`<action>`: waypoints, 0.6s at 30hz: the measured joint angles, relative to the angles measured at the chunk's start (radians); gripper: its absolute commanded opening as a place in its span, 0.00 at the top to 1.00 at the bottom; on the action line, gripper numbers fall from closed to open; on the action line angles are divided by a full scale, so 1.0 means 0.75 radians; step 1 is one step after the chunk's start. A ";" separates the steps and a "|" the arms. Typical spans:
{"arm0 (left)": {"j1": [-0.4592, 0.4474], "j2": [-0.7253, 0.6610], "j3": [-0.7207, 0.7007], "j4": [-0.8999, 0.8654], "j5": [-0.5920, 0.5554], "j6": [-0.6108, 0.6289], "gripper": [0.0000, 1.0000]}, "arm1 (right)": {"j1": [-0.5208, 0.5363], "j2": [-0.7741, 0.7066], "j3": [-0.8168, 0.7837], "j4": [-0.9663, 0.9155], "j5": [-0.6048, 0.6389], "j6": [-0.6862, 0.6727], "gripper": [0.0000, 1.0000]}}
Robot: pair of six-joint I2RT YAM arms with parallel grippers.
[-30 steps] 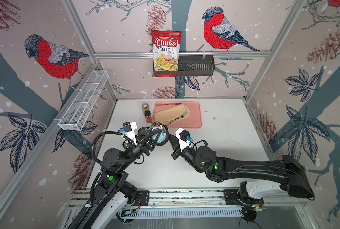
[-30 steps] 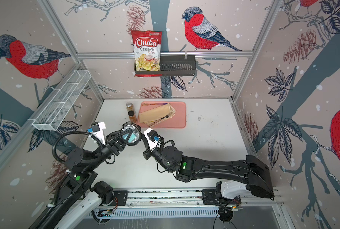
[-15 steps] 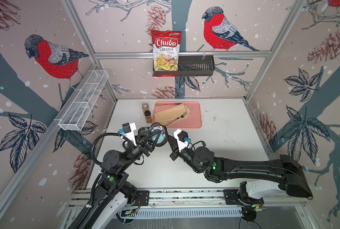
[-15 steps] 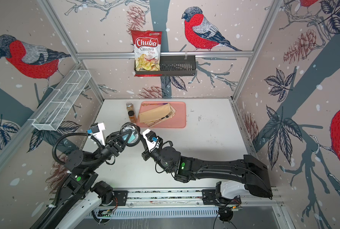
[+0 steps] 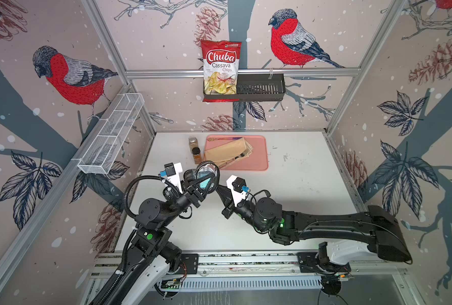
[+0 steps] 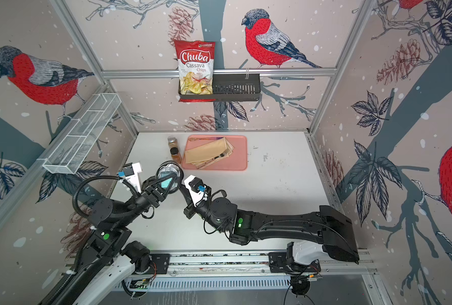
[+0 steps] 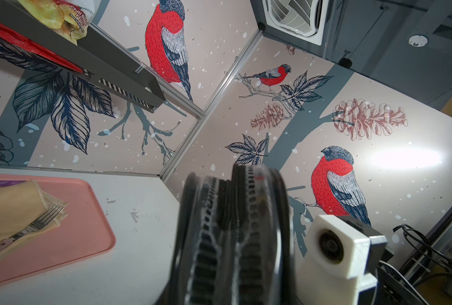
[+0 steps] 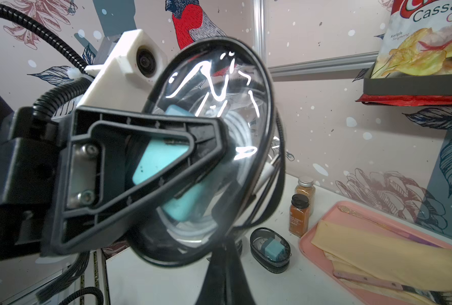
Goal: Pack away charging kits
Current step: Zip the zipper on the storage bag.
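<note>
A black oval case with a clear lid hangs above the table in both top views, and my left gripper is shut on it. Through the lid I see a teal plug adapter and a coiled white cable. The left wrist view shows that case edge-on, with its zipper teeth, between the jaws. My right gripper is shut, its tips against the case's lower rim. A second case holding a teal adapter lies on the table.
Two brown spice jars stand beside a pink tray that holds folded napkins and a fork. On the back wall a black basket holds a chips bag. A white wire basket hangs on the left wall.
My right gripper has edged a little to the left, up to the held case. The left arm and the case have stayed almost still.
</note>
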 measured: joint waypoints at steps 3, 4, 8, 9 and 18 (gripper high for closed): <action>0.000 -0.004 0.001 -0.002 -0.003 0.001 0.97 | 0.001 0.000 0.000 0.001 0.000 0.000 1.00; 0.000 -0.006 0.001 -0.004 -0.003 0.001 0.99 | 0.000 0.000 0.000 0.001 0.000 0.000 1.00; 0.000 -0.015 0.002 -0.012 -0.003 0.002 1.00 | -0.008 -0.008 -0.005 -0.001 -0.002 -0.001 1.00; 0.000 -0.015 0.003 -0.019 -0.003 0.003 1.00 | -0.015 -0.015 -0.011 -0.002 -0.007 -0.001 1.00; 0.000 -0.038 0.018 -0.106 -0.002 0.041 1.00 | -0.115 -0.090 -0.020 -0.052 -0.109 0.024 1.00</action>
